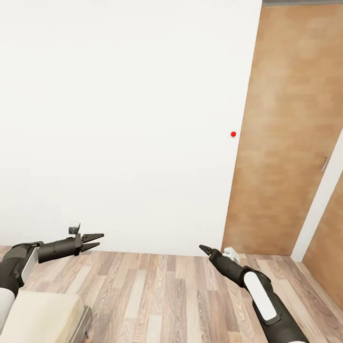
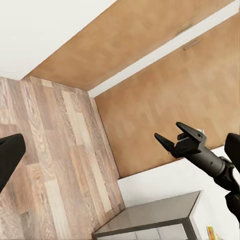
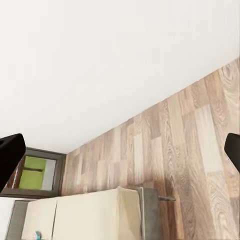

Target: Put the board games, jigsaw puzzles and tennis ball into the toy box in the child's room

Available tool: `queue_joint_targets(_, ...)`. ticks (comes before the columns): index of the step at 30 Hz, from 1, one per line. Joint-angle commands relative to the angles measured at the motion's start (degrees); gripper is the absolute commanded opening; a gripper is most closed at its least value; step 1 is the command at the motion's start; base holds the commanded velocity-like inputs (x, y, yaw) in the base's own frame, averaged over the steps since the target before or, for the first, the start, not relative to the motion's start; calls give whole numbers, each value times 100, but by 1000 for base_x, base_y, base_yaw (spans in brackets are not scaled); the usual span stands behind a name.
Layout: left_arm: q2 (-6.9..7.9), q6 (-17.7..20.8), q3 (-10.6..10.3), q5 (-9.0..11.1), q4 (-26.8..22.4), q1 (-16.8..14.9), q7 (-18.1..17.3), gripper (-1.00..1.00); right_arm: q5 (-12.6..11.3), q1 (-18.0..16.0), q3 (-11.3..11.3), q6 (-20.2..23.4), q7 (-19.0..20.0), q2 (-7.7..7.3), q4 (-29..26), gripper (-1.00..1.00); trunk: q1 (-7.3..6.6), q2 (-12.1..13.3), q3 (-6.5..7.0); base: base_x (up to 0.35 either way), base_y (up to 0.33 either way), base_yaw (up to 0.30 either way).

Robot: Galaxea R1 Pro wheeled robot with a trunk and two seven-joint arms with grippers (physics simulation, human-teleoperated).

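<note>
two grippers show in the head view, one to each side, both over the wood-plank floor (image 1: 166, 295) and both empty. the left gripper (image 1: 93, 241) points toward the right with its two dark fingers parted a little, released and holding nothing. the right gripper (image 1: 206, 248) points up and to the left toward the white wall (image 1: 119, 119); from the head its fingers overlap into one dark tip, but the left wrist view catches it (image 2: 170, 134) with its two fingers spread, so it is released too.

of the task's things, one bed shows: the corner of the bed (image 1: 43, 317), beige mattress on a grey frame, lies at the lower left of the head view under the left arm. the right wrist view shows the bed (image 3: 85, 215) again, with its two-part mattress and grey end frame, and a small colourful object on the mattress at the picture's edge, too small to name. beyond it stands a dark-framed shelf or cabinet.

one small red button (image 1: 233, 134) sits on the wall, just beside a wooden door (image 1: 286, 143). a second wooden panel (image 1: 328, 247) shows at the far right edge. in the left wrist view a grey-topped unit (image 2: 155, 215) stands by the two wooden doors.

both arms reach forward, low, well apart.
</note>
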Motion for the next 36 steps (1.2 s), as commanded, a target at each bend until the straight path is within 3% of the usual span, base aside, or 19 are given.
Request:
queue_joint_targets(1,-2,51,2,14,3,-2,44,100,22,-1,-16,31,19,1,0,100,5,-4,-2,297,0,62)
queue_joint_targets(6,-13,49,8,18,6,-2,369,100,93,-7,-29,-26,20,-18,1,100,5,-4,-2,302,-40,26)
queue_joint_targets(17,-40,47,3,14,7,-2,588,100,115,-9,-34,-78,20,-55,7,100,5,-4,-59,306,-129,3)
queue_joint_targets(23,-43,47,3,19,7,-2,941,100,127,-34,-30,-75,14,-58,17,100,5,-4,-114,277,-183,0)
queue_joint_targets(36,-83,38,3,22,7,-2,1147,100,122,-230,11,-27,-287,-44,440,100,5,-4,-236,49,-39,0)
